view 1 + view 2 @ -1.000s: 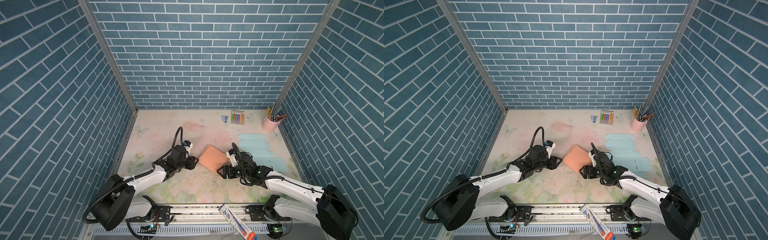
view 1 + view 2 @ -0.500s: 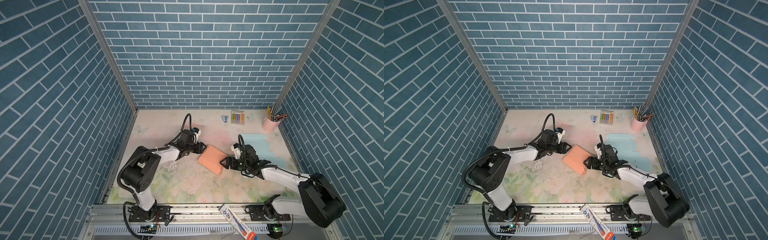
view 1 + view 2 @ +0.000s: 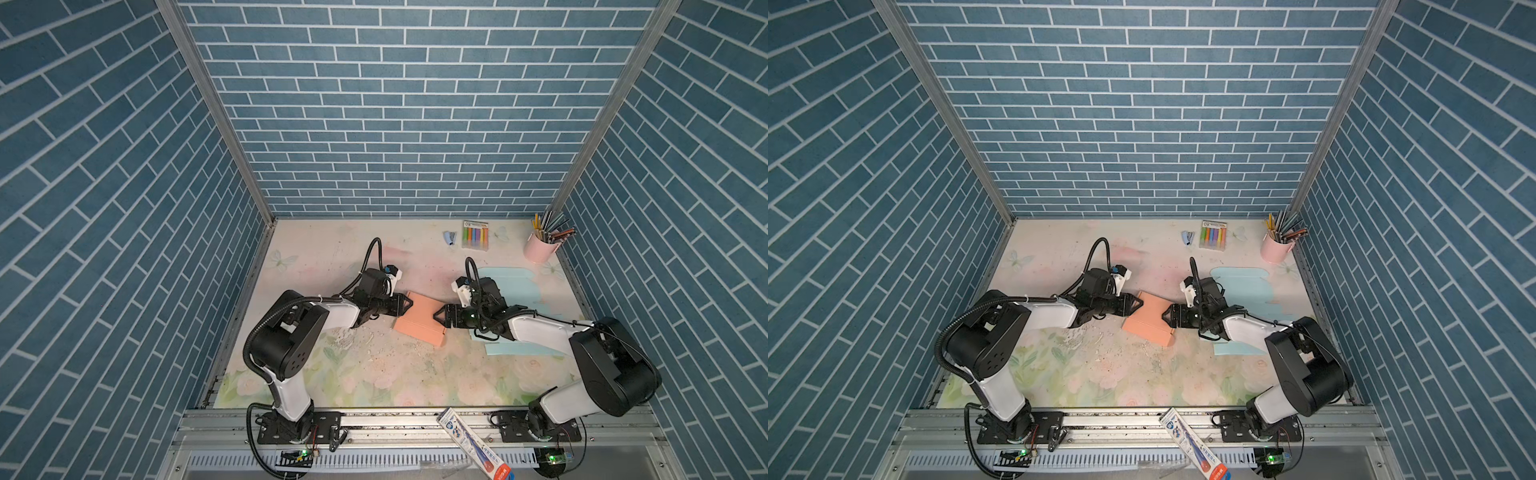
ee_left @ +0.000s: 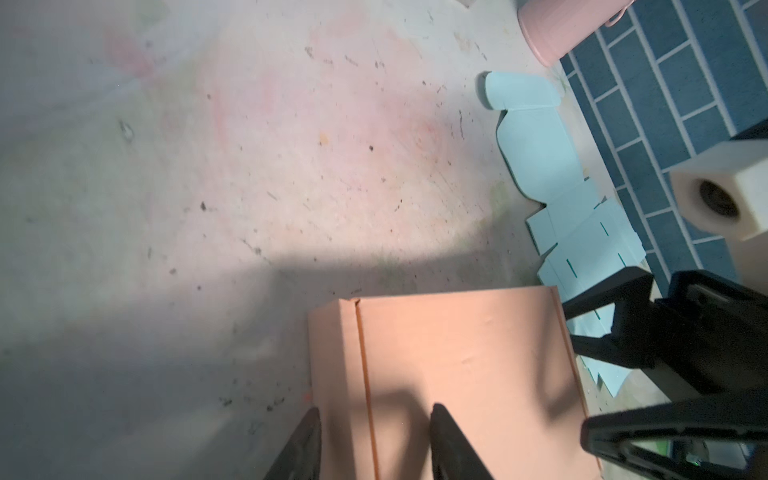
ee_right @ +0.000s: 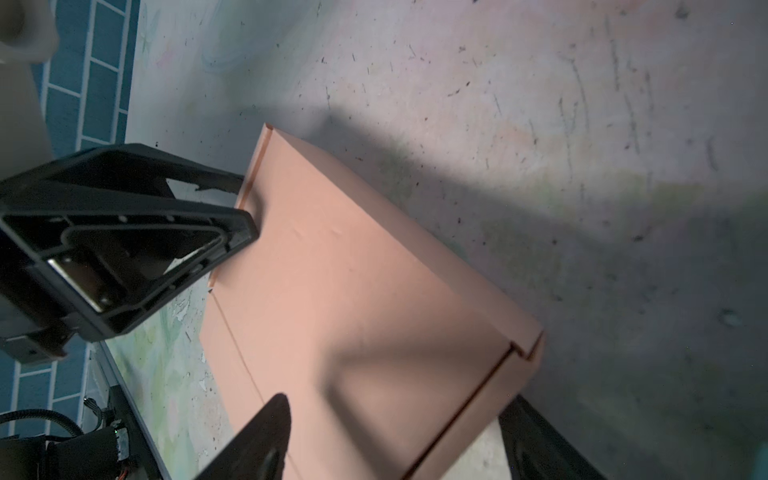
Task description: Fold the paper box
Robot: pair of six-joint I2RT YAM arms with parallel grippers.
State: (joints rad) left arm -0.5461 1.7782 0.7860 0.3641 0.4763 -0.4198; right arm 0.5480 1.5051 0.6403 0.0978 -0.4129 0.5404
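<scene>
Both top views looked down from high above the front; each wrist camera closely faced the box (image 4: 457, 365).

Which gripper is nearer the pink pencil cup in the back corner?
Right. The right gripper sits at the edge of the orange box that faces the pink pencil cup. The left gripper is at the box's opposite edge, farther away.
</scene>
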